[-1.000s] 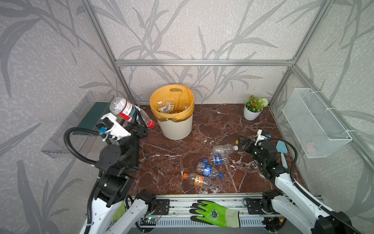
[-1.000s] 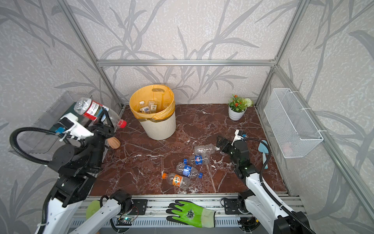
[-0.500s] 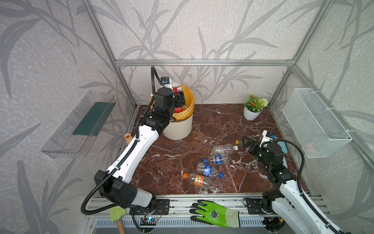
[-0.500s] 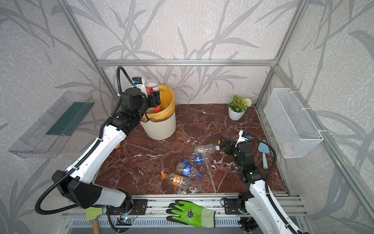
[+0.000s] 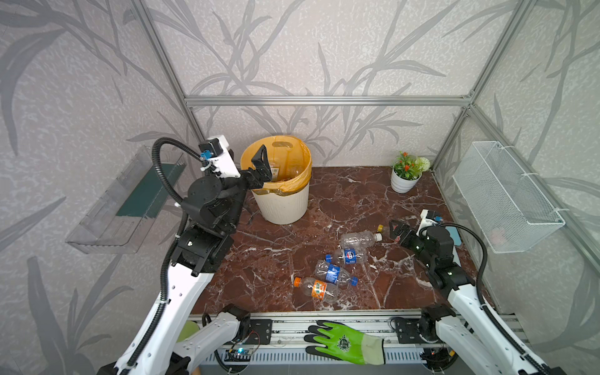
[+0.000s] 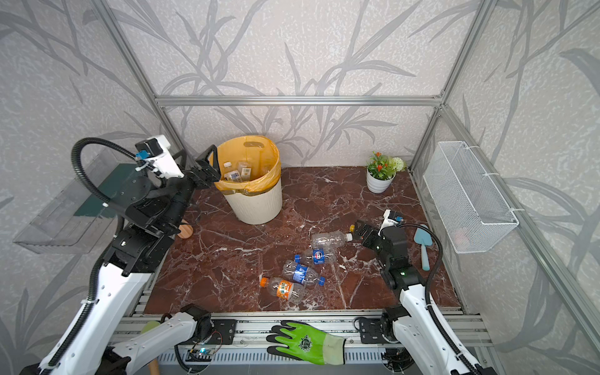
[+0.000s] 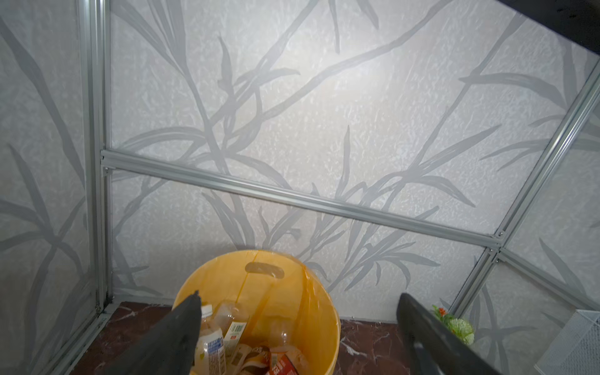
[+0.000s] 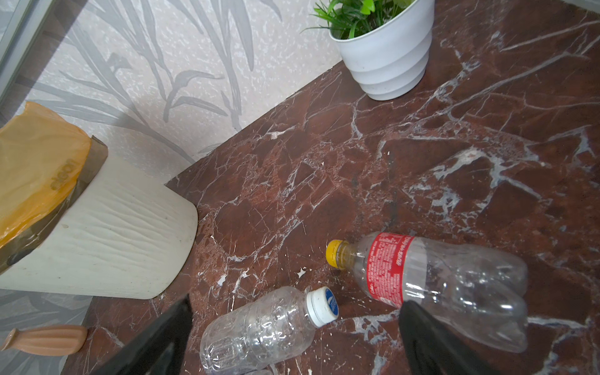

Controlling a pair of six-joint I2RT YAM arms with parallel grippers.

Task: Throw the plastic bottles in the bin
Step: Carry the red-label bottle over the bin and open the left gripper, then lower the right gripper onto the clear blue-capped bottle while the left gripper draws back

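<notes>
The bin (image 5: 282,204) is cream with an orange liner and stands at the back left; several plastic bottles (image 7: 211,347) lie inside it. My left gripper (image 5: 259,168) hangs open and empty just above the bin's near left rim (image 7: 292,285). On the marble lie a clear white-capped bottle (image 5: 358,238), two blue-labelled bottles (image 5: 347,256) (image 5: 334,272) and an orange-labelled bottle (image 5: 316,289). My right gripper (image 5: 396,229) is open, low over the clear bottle's cap (image 8: 321,306). A red-labelled, yellow-capped bottle (image 8: 438,282) lies beside one of its fingers (image 8: 431,341).
A white flower pot (image 5: 404,181) stands at the back right. A wire mesh basket (image 5: 506,201) hangs on the right wall and a clear shelf (image 5: 126,201) on the left wall. A blue trowel (image 6: 422,243), a terracotta vase (image 8: 45,339) and a green glove (image 5: 344,341) lie around.
My left arm swung a red-labelled bottle from the left side over the bin, opened, and the bottle is gone from its jaws. The right gripper barely moved.
</notes>
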